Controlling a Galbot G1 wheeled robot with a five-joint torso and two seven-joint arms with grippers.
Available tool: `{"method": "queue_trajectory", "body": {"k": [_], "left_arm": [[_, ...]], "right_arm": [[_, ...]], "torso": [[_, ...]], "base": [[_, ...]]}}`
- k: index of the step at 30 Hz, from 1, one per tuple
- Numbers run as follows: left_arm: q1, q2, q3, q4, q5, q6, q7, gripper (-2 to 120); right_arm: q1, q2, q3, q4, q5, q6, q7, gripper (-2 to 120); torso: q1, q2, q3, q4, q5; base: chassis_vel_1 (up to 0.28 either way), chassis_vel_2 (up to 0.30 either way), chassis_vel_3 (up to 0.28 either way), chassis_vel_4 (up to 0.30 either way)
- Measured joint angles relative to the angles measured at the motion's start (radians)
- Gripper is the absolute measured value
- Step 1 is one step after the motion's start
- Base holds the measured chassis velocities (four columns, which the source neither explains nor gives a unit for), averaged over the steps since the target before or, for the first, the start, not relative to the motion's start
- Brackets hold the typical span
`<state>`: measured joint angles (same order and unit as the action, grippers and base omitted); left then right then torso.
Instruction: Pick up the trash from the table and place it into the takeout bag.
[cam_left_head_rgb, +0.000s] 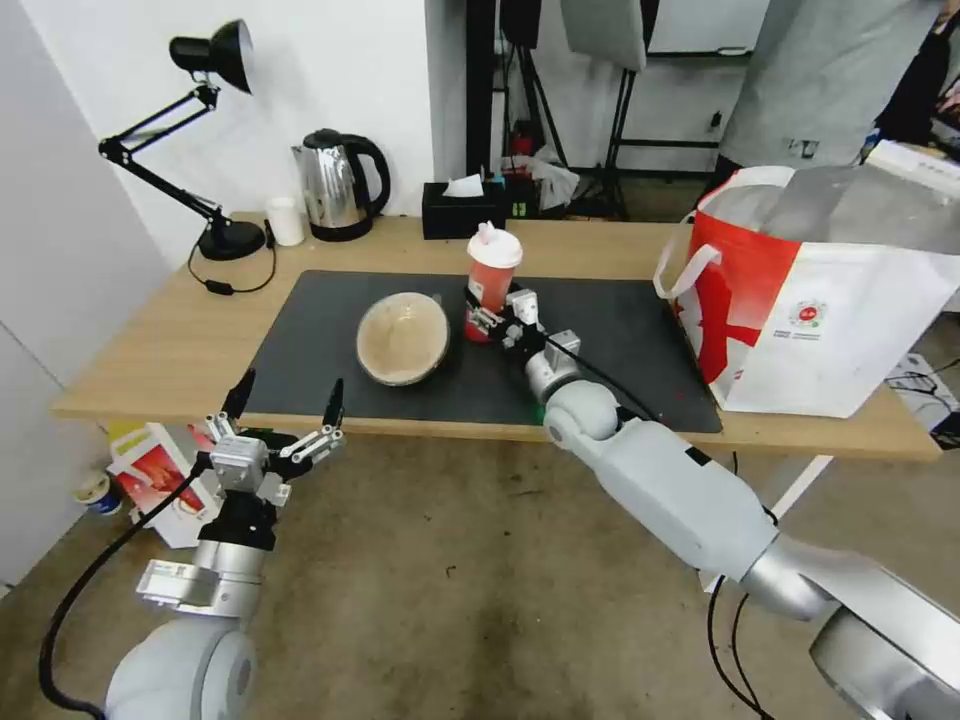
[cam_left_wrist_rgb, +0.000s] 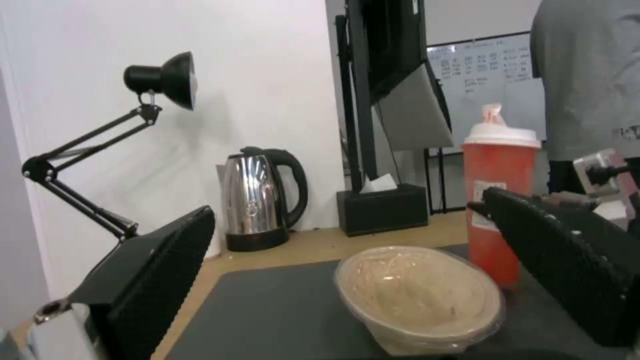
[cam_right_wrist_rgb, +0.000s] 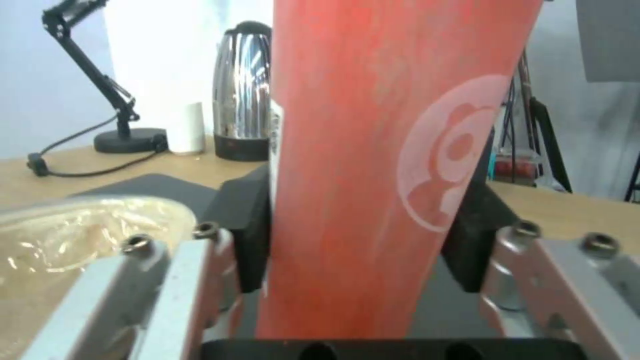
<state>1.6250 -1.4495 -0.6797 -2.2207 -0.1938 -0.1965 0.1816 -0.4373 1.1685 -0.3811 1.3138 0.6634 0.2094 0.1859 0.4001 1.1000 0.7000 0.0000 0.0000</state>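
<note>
On the dark mat of the table (cam_left_head_rgb: 150, 350), the right gripper (cam_left_head_rgb: 487, 322) clasps the red cup (cam_left_head_rgb: 491, 272), right of the tan bowl (cam_left_head_rgb: 403, 337); the takeout bag (cam_left_head_rgb: 810, 300) stands far right. Left gripper (cam_left_head_rgb: 285, 400) hangs wide below the near edge.

Left wrist: bowl (cam_left_wrist_rgb: 420, 295) just beside the cup (cam_left_wrist_rgb: 497, 195).

Right wrist: pads (cam_right_wrist_rgb: 250, 227) press the cup (cam_right_wrist_rgb: 373, 165).

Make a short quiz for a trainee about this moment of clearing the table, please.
1. True or false: the right gripper is shut on the red cup.
2. Which stands nearest the red cup? A) kettle B) tan bowl C) takeout bag
3. Fill in: the left gripper is ___, in front of the table.

Key: 1 true; 2 B; 3 open.
</note>
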Motion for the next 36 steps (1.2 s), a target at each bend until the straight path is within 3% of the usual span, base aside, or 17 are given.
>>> {"method": "queue_trajectory", "body": {"k": [12, 19, 36], "left_arm": [[-0.018, 0.006, 0.011, 0.005, -0.002, 0.008, -0.001, 100], [-0.024, 0.01, 0.013, 0.013, -0.003, 0.011, -0.001, 100], [-0.03, 0.017, 0.017, 0.015, -0.002, 0.017, 0.0, 100]], "right_arm": [[0.003, -0.052, -0.01, 0.076, 0.021, -0.02, 0.022, 21], [0.016, -0.145, -0.025, 0.129, 0.044, -0.031, 0.027, 5], [0.031, -0.433, 0.038, 0.314, 0.137, -0.049, 0.026, 4]], "torso": [[0.0, 0.0, 0.0, 0.0, 0.0], [0.0, 0.0, 0.0, 0.0, 0.0], [0.0, 0.0, 0.0, -0.0001, 0.0]], "base": [[0.0, 0.0, 0.0, 0.0], [0.0, 0.0, 0.0, 0.0], [0.0, 0.0, 0.0, 0.0]]}}
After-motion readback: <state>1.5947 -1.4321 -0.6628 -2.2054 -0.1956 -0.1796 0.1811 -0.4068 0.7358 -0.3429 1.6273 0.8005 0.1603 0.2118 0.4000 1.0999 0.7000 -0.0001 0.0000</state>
